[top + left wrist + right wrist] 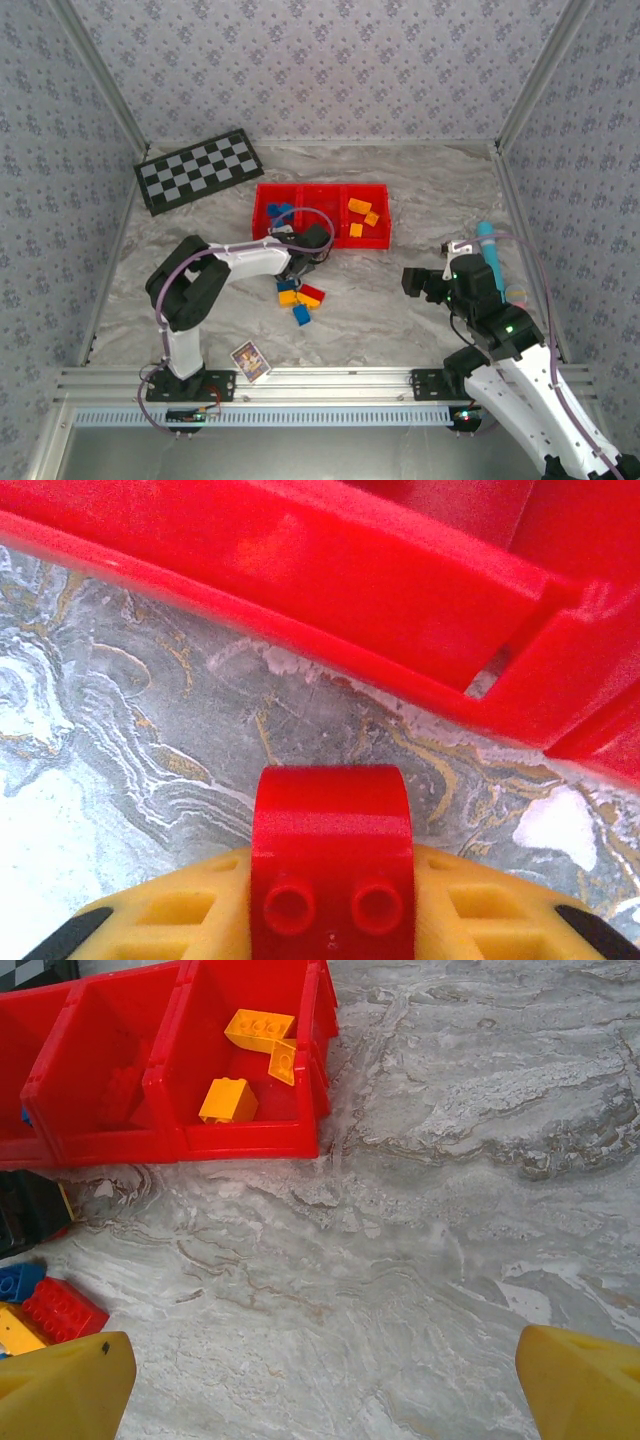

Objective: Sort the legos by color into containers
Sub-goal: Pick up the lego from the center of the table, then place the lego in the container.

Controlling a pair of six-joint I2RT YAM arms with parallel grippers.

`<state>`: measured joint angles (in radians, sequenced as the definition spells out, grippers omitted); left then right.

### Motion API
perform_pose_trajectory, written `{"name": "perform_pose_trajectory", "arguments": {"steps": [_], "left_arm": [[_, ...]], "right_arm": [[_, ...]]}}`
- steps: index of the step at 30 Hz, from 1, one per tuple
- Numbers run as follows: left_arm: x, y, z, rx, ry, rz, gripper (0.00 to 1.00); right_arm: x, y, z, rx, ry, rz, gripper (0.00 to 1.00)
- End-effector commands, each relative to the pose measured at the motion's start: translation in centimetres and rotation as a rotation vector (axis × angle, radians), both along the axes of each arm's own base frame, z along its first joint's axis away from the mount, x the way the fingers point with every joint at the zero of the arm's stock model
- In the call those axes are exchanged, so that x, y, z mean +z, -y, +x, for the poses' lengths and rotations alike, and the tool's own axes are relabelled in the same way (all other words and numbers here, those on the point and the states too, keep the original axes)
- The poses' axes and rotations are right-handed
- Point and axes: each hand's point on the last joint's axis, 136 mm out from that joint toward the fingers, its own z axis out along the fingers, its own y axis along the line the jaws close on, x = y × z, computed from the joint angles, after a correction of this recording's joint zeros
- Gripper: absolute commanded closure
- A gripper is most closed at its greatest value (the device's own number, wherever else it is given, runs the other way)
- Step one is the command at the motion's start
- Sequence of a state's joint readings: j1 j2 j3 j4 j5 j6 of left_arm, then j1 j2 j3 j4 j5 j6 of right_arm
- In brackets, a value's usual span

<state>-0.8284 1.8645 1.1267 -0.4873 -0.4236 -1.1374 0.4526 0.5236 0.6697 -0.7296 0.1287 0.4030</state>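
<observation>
Evidently a red lego (330,865) is pinched by the left gripper (330,915) at the tray's (390,585) six-o'clock wall for sorting; the right gripper (320,1380) is parked open, aside.

Glossy plastic tray (400,580) and brick (330,850) on smooth marbled tabletop (130,730).

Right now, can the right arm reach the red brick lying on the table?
Probably yes. The right hand is open, and just bare table lies between it and that brick. The left arm close by might crowd it.
</observation>
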Motion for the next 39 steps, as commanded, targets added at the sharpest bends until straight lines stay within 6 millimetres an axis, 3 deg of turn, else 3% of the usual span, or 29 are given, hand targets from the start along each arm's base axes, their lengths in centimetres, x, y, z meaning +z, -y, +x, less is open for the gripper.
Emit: {"name": "perform_pose_trajectory", "arguments": {"steps": [1,5,8,18,23,28,33,39], "left_arm": [[-0.6,0.2,-0.2,-0.034,-0.036,-0.024,0.67],[0.0,-0.3,-0.3,-0.059,-0.031,-0.018,0.7],[1.7,0.0,-0.2,-0.107,0.008,-0.033,0.71],[12.3,2.2,1.1,-0.305,0.25,-0.05,0.71],[15.6,3.9,3.1,-0.389,0.288,0.016,0.71],[16.4,6.7,5.9,-0.459,0.28,0.039,0.71],[14.8,8.8,9.3,-0.455,0.229,-0.084,0.69],[13.0,9.0,12.5,-0.407,0.197,-0.186,0.69]], "right_arm": [[-0.1,0.3,-0.1,-0.016,0.002,-0.007,0.0],[-0.1,0.3,-0.1,-0.017,0.003,-0.007,0.0],[0.0,0.3,0.0,-0.018,0.004,-0.008,0.0],[-0.2,0.4,0.0,-0.022,0.0,-0.013,0.0],[-0.2,0.5,0.0,-0.029,-0.002,-0.016,0.0],[0.0,0.6,-0.2,-0.032,0.007,-0.014,0.0],[0.2,0.7,-0.2,-0.033,0.019,-0.014,0.0],[0.3,0.8,-0.2,-0.036,0.024,-0.018,0.0]]}}
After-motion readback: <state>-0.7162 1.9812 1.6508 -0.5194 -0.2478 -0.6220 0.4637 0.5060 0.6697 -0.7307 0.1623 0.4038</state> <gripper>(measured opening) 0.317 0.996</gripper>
